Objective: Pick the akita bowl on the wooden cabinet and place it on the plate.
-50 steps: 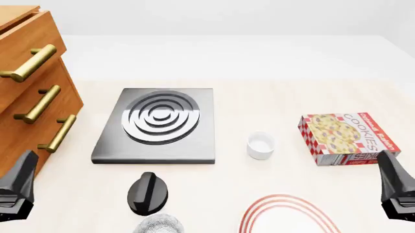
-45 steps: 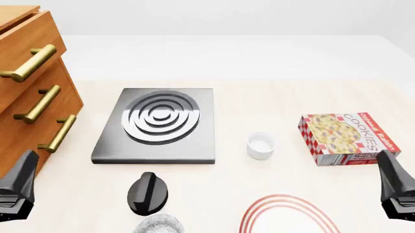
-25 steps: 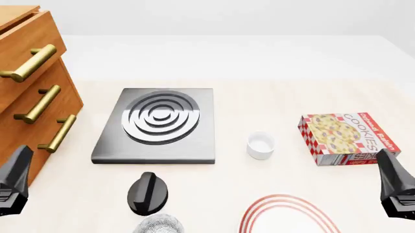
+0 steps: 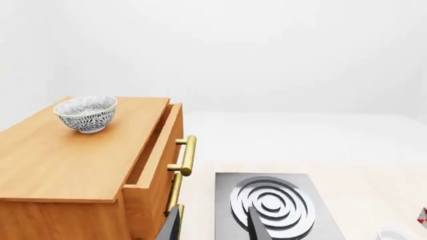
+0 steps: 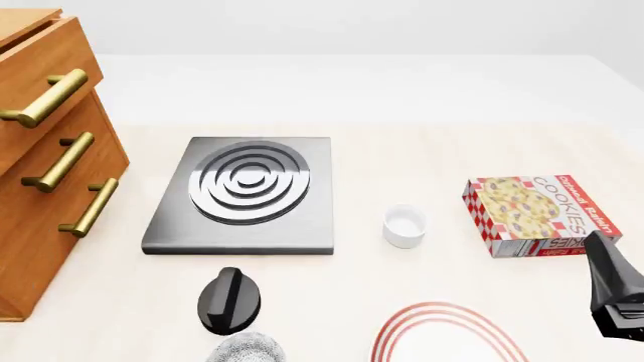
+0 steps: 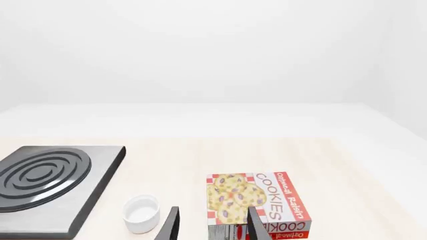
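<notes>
In the left wrist view the akita bowl [image 4: 85,113], patterned in white and grey lace, stands upright near the far left corner of the wooden cabinet [image 4: 73,160] top. My left gripper [image 4: 213,229] is open and empty, well short of the bowl, level with the cabinet's front beside its brass handles. It is out of the front view. The plate [image 5: 433,308], white with red rings, lies at the front edge of the table, partly cut off. My right gripper [image 6: 212,227] is open and empty, low at the right, near the cookie box.
A grey stove slab [image 5: 246,192] with silver rings lies mid-table, its black knob [image 5: 229,299] in front. A second patterned bowl [image 5: 246,348] peeks in at the bottom edge. A small white cup [image 5: 405,225] and a cookie box [image 5: 538,213] stand to the right.
My left gripper has risen and left the front view at the lower left. The right gripper has barely shifted. Nothing on the table moved.
</notes>
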